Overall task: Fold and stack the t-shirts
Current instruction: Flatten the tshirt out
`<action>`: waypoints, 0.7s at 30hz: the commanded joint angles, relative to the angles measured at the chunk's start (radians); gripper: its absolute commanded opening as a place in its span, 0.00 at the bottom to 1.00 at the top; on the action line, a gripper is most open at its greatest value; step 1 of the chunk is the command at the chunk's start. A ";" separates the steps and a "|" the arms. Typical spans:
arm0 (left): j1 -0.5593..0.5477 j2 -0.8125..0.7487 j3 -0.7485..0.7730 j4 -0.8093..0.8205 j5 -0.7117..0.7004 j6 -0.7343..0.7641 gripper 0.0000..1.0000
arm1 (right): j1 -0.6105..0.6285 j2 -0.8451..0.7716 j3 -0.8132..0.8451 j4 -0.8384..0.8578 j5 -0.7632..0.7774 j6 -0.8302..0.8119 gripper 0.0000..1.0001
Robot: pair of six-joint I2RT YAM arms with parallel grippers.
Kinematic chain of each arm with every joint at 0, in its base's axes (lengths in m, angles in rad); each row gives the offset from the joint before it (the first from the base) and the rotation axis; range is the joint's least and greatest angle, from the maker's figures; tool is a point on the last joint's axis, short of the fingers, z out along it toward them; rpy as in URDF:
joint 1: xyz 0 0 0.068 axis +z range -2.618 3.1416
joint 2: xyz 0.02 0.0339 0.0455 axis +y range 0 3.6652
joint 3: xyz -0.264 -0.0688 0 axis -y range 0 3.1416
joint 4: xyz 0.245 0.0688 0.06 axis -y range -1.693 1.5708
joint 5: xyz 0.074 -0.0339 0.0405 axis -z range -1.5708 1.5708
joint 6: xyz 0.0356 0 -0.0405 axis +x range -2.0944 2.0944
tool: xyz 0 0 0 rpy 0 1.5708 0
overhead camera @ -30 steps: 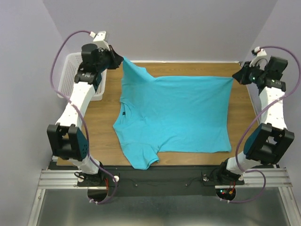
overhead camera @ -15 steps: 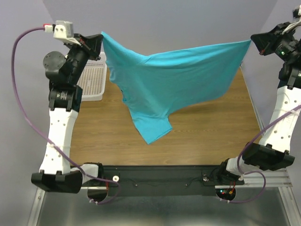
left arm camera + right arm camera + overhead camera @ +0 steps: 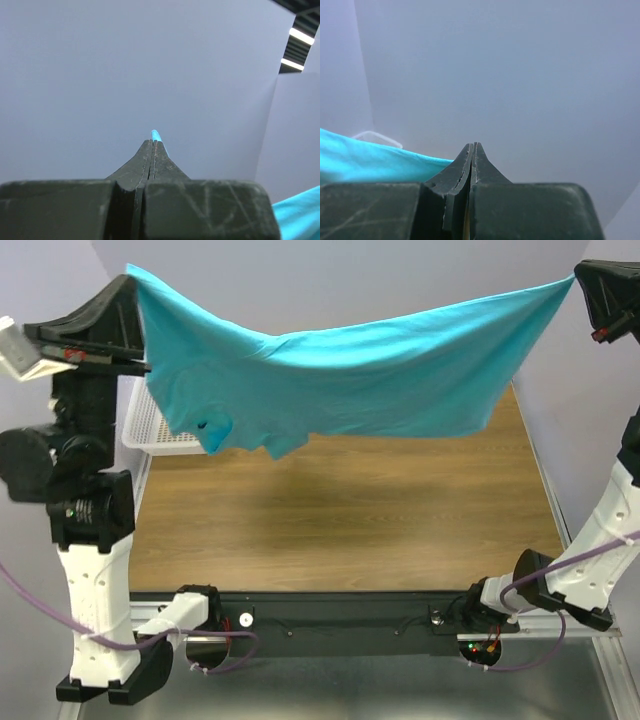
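Observation:
One turquoise t-shirt hangs stretched in the air across the top view, clear of the table. My left gripper is shut on its upper left corner. My right gripper is shut on its upper right corner. The cloth sags in the middle, and a sleeve and the neck with a dark label droop at the lower left. In the left wrist view a sliver of the t-shirt pokes out past the pressed-together fingertips. In the right wrist view the t-shirt trails off to the left of that gripper.
A white mesh basket stands at the table's back left, partly behind the hanging shirt and the left arm. The wooden table lies below. Grey walls close in at the back and on both sides.
Both arms have risen and spread apart. The shirt went from resting partly on the table to hanging taut in the air between the two grippers.

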State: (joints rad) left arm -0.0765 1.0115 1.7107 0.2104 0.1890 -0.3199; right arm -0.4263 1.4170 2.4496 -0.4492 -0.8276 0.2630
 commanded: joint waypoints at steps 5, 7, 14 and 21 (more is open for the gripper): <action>0.003 -0.047 0.118 0.084 -0.054 -0.016 0.00 | -0.015 -0.072 0.089 -0.098 0.201 -0.068 0.01; 0.003 -0.047 0.113 0.087 -0.057 -0.019 0.00 | -0.015 -0.082 0.068 -0.112 0.226 -0.096 0.01; 0.003 -0.013 -0.052 0.115 -0.022 -0.067 0.00 | -0.015 -0.089 -0.153 -0.121 0.153 -0.097 0.01; 0.001 0.068 -0.391 0.262 0.084 -0.160 0.00 | -0.015 -0.124 -0.558 -0.089 0.090 -0.159 0.00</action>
State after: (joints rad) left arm -0.0769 1.0107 1.4509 0.3622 0.2150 -0.4187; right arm -0.4324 1.2934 2.0823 -0.5396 -0.6998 0.1566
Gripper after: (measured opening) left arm 0.025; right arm 0.012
